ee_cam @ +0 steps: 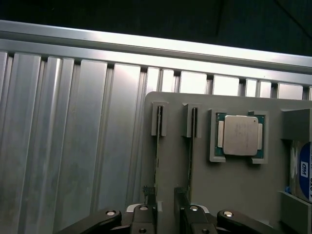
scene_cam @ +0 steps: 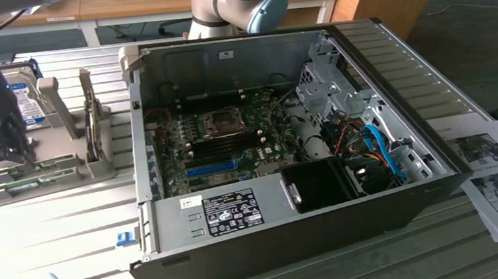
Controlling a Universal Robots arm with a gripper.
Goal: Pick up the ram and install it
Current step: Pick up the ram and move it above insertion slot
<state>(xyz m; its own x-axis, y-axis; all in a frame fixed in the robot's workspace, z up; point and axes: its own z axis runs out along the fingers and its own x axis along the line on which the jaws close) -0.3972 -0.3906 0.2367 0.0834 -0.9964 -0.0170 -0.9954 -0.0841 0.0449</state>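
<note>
**Jaws over the parts holder, ram not yet lifted**

Exterior view: The dark robot gripper (scene_cam: 4, 158) hangs low over the grey plastic parts holder (scene_cam: 92, 168) at the exterior view's left. The holder sits on the ribbed aluminium worktop (scene_cam: 59, 230). The ram (scene_cam: 42, 165), a long flat green circuit-board stick, lies in its holder groove just beside the jaw tips. A second green stick (scene_cam: 29, 188) lies in the next groove, on the side nearer the camera. A silver hard drive with a blue label (scene_cam: 27, 105) stands upright in the holder behind the arm. The open black computer case (scene_cam: 286, 251) lies on its side mid-worktop, well apart from the holder. The green motherboard (scene_cam: 222, 138) is exposed, with a long blue plastic slot (scene_cam: 211, 168) on it. Printed paper sheets (scene_cam: 495, 172) lie at the exterior view's right.

Wrist view: Both sticks show edge-on in their parallel grooves. The jaws stand apart, with bare grey holder surface between the tips and nothing clamped. One tip sits right against the edge of one stick, and the other tip is just beside the other stick. I cannot tell whether either tip touches. The square silver processor chip (ee_cam: 240, 135) rests in its own recess beside the grooves.
</note>
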